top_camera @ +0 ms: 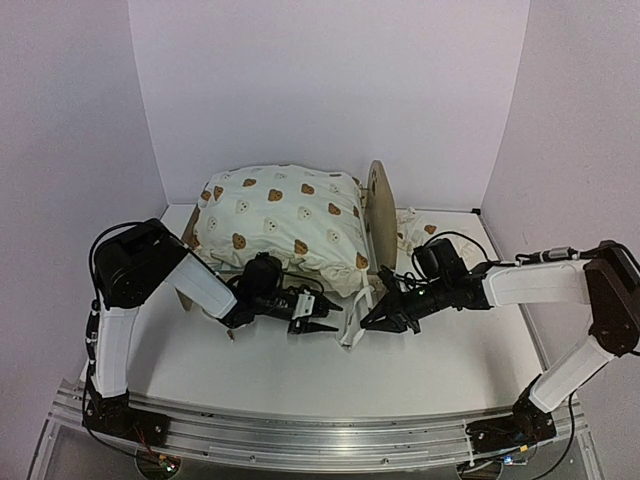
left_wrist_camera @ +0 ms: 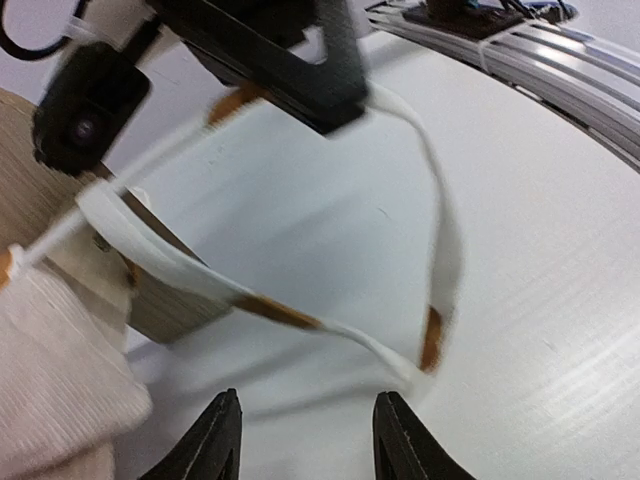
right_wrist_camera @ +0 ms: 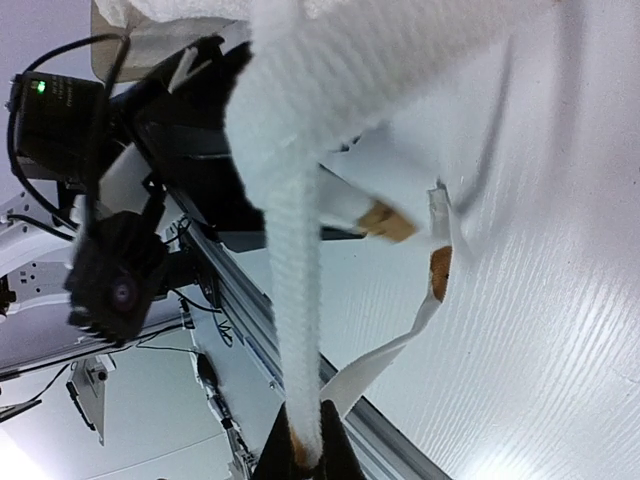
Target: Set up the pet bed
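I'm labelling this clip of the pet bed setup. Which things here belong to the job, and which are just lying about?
Belongs to the job:
- bear-print duvet
- wooden end board
- tie string, pinched in the right gripper
- smaller bear-print piece behind the board

Just there:
- metal rail
- table

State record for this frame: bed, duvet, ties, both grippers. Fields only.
pet bed: back middle of the table
end board: light wood, standing upright at the bed's right end
duvet: cream bear print, bunched up on the frame
tie string: white with a brown tip, runs from the duvet's near edge to the right gripper
right gripper: shut on the tie string's end
left gripper: open, nothing between its fingers, low over the table beside a loose string
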{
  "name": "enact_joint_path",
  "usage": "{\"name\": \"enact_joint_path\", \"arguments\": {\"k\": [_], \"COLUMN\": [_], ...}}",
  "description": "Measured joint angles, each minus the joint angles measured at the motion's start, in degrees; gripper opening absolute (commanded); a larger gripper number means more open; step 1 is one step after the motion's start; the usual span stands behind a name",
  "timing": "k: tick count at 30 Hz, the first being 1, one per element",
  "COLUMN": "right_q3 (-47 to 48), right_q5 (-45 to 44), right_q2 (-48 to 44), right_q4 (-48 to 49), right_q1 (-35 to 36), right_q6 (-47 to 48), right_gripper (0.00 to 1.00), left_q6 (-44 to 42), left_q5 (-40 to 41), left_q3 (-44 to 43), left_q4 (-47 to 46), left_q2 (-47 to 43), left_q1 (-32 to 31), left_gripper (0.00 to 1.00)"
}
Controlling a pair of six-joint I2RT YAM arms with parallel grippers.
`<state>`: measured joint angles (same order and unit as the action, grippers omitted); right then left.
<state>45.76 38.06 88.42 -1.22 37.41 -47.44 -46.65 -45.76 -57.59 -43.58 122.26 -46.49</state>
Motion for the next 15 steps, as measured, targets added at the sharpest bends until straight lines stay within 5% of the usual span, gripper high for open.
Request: {"name": "enact_joint_path", "arguments": {"k": [8,15], "right_q3": [0.6,0.6], "right_q5": [0.4,-0.6], "right_q2": [0.2,0.4], "right_q4": [-1.4,-1.5], "right_q1": [-0.1,-0.1], "right_q6": [-1.7,-2.4], "right_gripper": [0.0,0.0], "left_q6": [-20.1,-4.2], "left_q5": [-0.4,-0.2], "left_q3": [5.3,1.8], "left_q4": [20.4,20.6], "left_q2": [-6.3,-7.1], "left_q1": [1.4,-2.3], "left_gripper": [0.55,0.62]}}
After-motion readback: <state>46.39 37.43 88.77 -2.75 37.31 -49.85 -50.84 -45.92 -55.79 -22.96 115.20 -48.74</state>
